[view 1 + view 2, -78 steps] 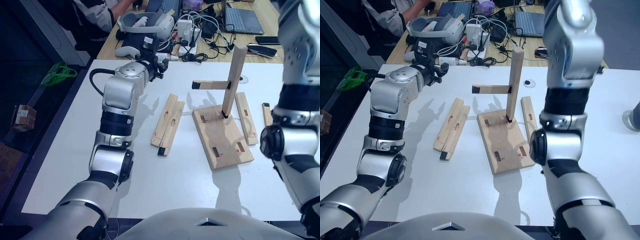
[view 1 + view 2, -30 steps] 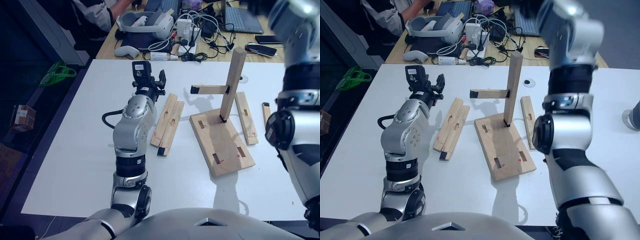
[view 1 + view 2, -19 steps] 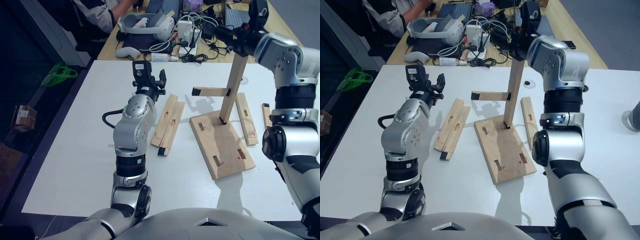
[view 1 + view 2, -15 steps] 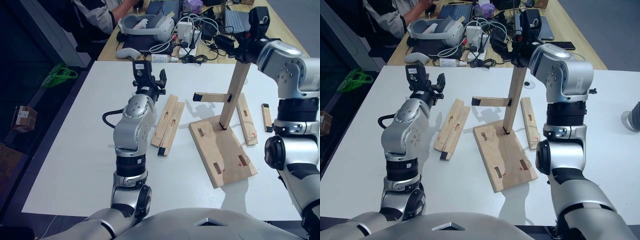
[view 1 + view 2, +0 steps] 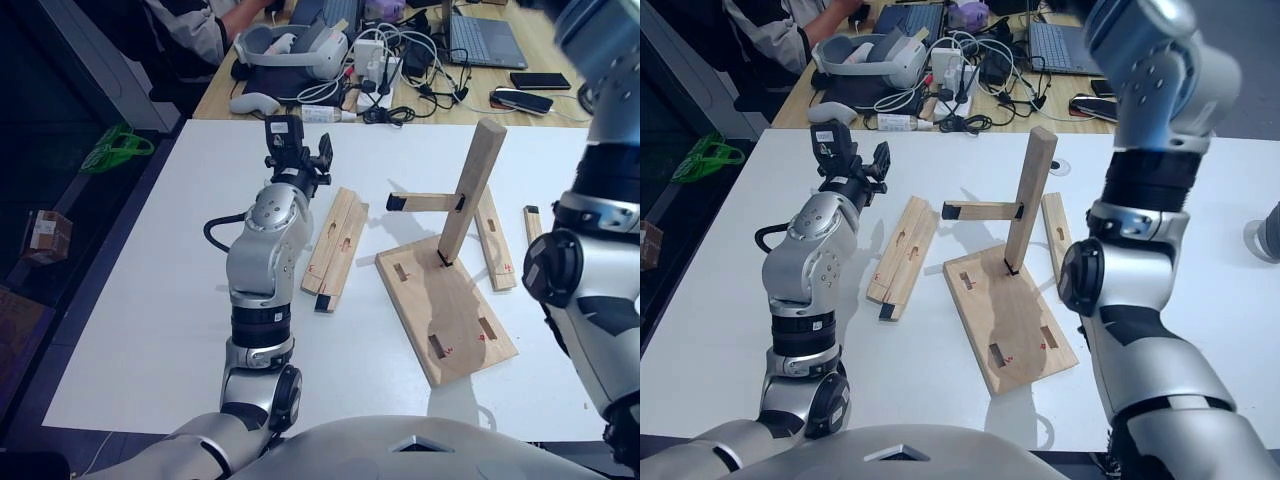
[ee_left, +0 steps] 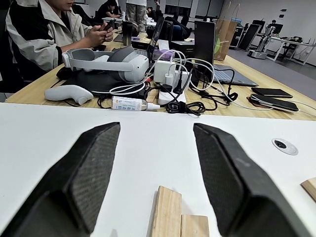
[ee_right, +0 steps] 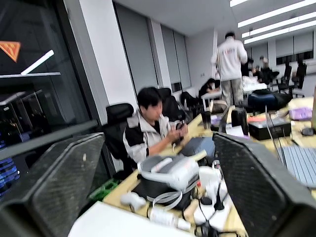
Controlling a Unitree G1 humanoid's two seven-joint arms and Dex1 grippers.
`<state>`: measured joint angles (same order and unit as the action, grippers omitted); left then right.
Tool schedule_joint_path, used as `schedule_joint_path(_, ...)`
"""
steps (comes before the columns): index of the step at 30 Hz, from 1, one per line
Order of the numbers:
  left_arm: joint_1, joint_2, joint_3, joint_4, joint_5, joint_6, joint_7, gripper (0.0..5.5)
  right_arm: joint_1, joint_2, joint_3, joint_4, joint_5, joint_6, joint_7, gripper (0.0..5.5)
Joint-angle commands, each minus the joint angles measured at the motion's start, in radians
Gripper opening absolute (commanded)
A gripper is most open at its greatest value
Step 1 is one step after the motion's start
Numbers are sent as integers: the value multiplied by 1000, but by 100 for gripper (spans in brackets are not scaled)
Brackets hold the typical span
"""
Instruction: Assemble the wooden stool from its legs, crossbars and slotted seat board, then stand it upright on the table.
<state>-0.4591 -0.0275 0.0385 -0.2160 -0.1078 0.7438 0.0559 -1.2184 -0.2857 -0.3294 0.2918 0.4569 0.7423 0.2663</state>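
My left gripper point(image 6: 154, 133) hangs low over the white table point(image 5: 150, 280), fingers spread partway and empty, at the far ends of two loose legs point(image 5: 335, 245) lying side by side. My right gripper point(image 7: 158, 140), also spread and empty, is raised toward the room. The seat board point(image 5: 445, 310) lies flat with one leg point(image 5: 470, 185) standing in a corner slot, leaning slightly, a crossbar point(image 5: 425, 201) jutting from it. Beyond, a wooden desk point(image 5: 225, 85) carries a headset point(image 5: 290, 45), cables point(image 5: 400, 60) and a laptop point(image 5: 480, 40).
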Motion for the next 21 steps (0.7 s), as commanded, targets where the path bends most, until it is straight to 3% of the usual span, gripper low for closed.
schedule_joint_path(1,-15,4,-1,4,5,-5,2,275,16,3,-5,5,35,50,-10,410)
schedule_joint_path(5,-15,3,-1,5,5,-8,2,275,297,22,86,-15,8,294,-60,410)
schedule_joint_path(9,-8,1,-2,4,5,-9,4,275,614,87,213,-211,25,532,-105,410)
schedule_joint_path(14,-21,2,-2,14,5,-12,3,275,590,163,191,-325,9,362,-155,410)
schedule_joint_path(21,-29,4,-1,21,5,-23,1,275,369,107,84,-377,-8,-70,-94,410)
